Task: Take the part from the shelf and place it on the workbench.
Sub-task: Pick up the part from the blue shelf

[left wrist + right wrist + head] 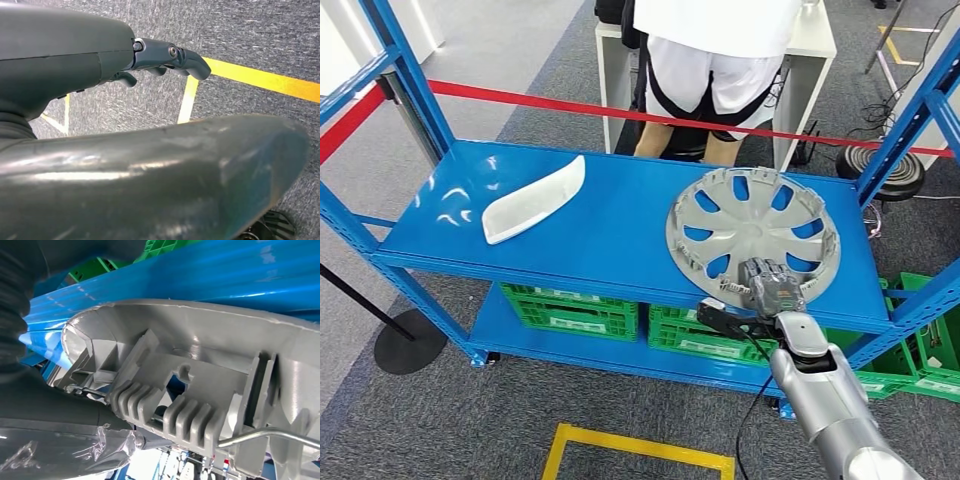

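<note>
From the head view, you have the right robot hand (pixel 771 287) at the near edge of the grey wheel cover (pixel 752 236), which lies flat on the right part of the blue shelf (pixel 622 240). Its fingers sit on the cover's near rim, so it looks to have hold of the part, though you can't be sure from here that the grip is firm. A white curved part (pixel 534 199) lies on the left part of the same shelf, well apart and untouched. Green crates (pixel 569 312) sit on the lower level, and a person stands beyond the red tape at the far side.

From the left wrist view, your left robot hand (pixel 166 57) hangs over the grey carpet with yellow floor tape (pixel 260 80), holding nothing, fingers loosely extended.

From the right wrist view, the wheel cover's (pixel 211 375) ribbed underside and its wire ring (pixel 264 435) sit right against the camera, with the robot hand's thumb (pixel 56 425) clear outside the rim.

By my reading you are at the grasp: the lift, the carry and the placing on the surface are all left to do.
</note>
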